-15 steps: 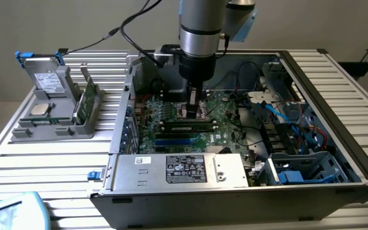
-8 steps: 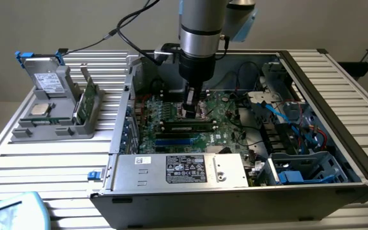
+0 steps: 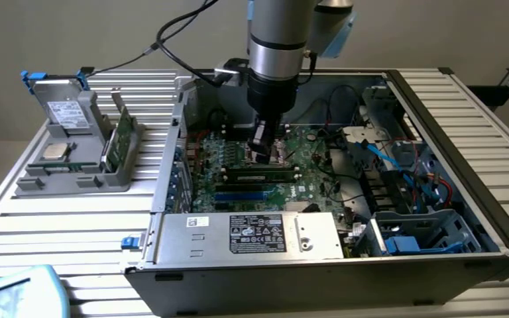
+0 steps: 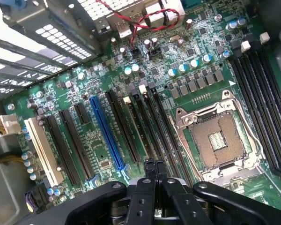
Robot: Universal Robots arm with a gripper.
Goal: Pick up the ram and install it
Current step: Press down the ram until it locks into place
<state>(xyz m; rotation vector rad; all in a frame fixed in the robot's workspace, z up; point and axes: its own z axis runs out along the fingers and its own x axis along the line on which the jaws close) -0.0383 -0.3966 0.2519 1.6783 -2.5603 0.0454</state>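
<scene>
- Single grey robot arm [image 3: 277,46] reaching down into an open black-and-silver computer case [image 3: 466,165] that lies on a white slatted metal table [image 3: 69,218].
- Black 2-fingered gripper [image 3: 262,154] hanging low over the green motherboard [image 3: 312,156], near the middle of the case, just above the long black memory slots [image 3: 246,189].
- Fingers [image 4: 148,174] clenched tight against each other in the wrist view, with nothing between them.
- Fingertips poised near 1 end of the row of black slots [image 4: 131,126], beside the silver square processor socket [image 4: 218,138]; contact with the board not clear.
- Ram, a long thin green circuit-board stick [image 3: 124,136], standing on edge in a grey plastic holder [image 3: 77,179] on the table, outside the case at the exterior view's left, well apart from the gripper.
- Same holder carrying a grey boxy drive with a white label [image 3: 64,114] and a small square silver chip [image 3: 56,151].
- A dark stick-like module [image 3: 259,175] seated along 1 motherboard slot, just below the gripper in the exterior view; cannot tell more about it.
- Silver power supply box with a black-and-white label [image 3: 254,233] at the near side of the case.
</scene>
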